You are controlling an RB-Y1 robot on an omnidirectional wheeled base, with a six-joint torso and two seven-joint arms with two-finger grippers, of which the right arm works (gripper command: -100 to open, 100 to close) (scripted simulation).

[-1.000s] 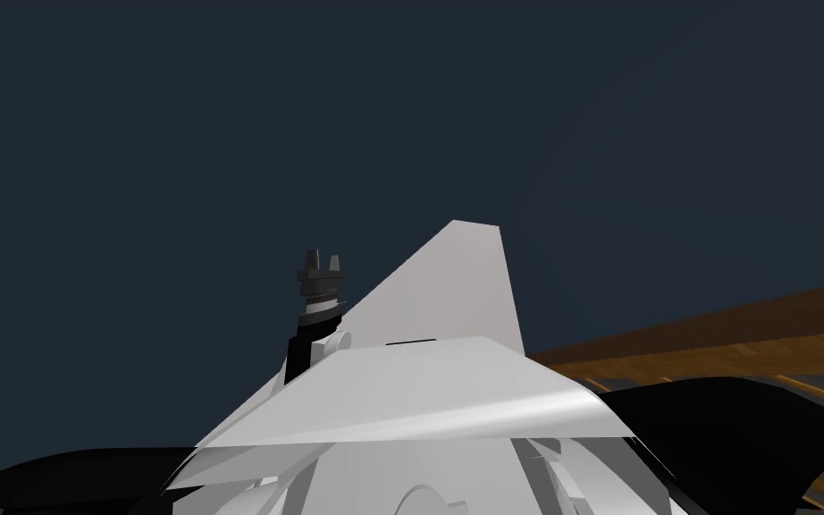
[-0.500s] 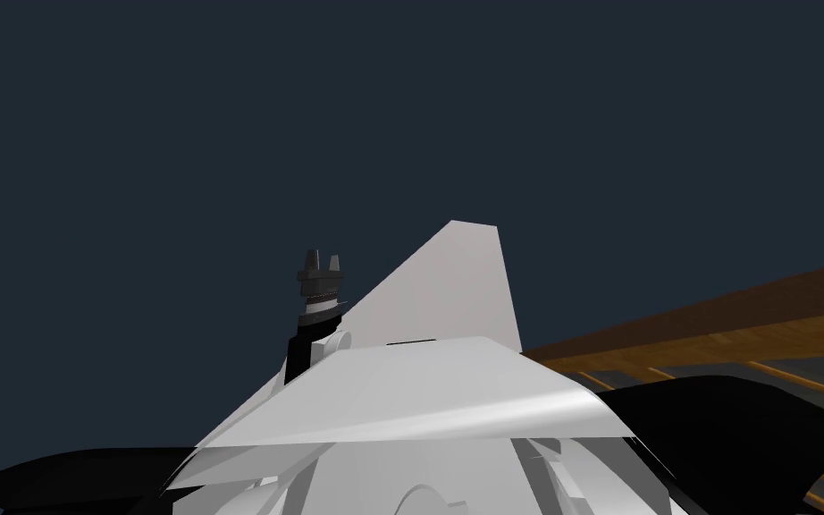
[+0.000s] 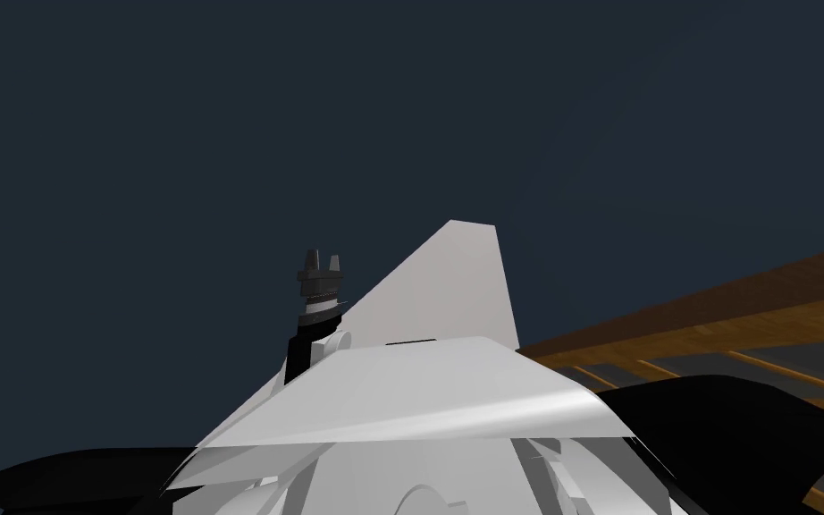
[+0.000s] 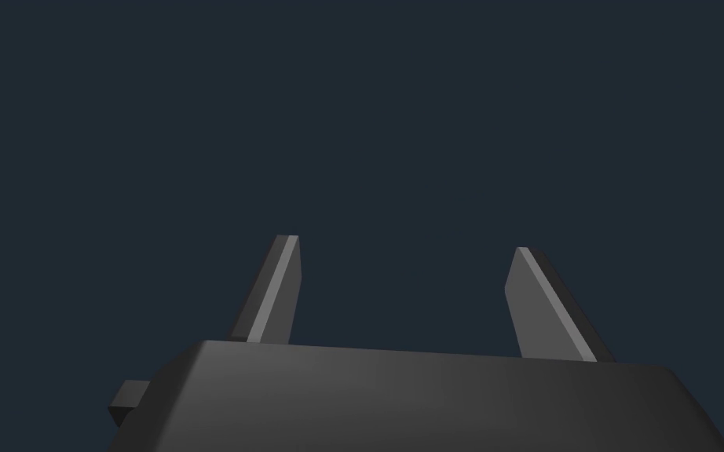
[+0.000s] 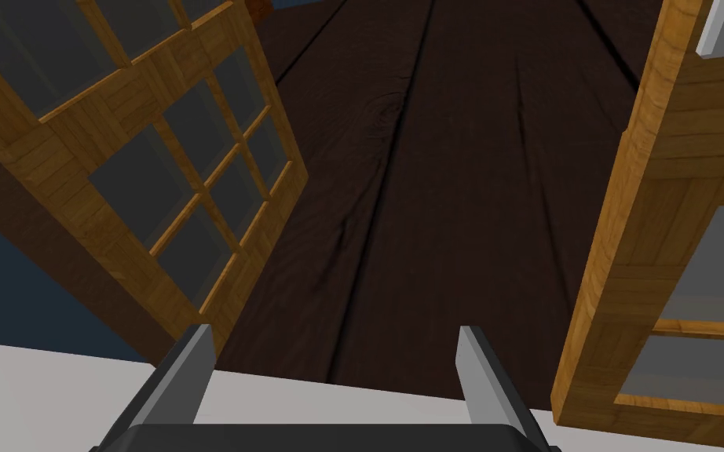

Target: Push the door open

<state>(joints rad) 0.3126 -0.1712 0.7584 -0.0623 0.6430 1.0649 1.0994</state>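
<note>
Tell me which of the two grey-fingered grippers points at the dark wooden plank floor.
The right gripper: between its open fingers lies the dark plank floor. The left gripper, also open, faces empty dark blue background.

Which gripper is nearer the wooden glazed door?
Right. The right gripper, open, points at the dark floor between two wooden glazed door panels, close to both. The left gripper, open, faces empty dark blue background, well left of the door.

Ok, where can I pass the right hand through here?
Free: the dark plank floor gap between the angled glazed door leaf and the other wooden leaf, straight ahead of the open right gripper. The left gripper, open, faces empty dark blue background.
</note>
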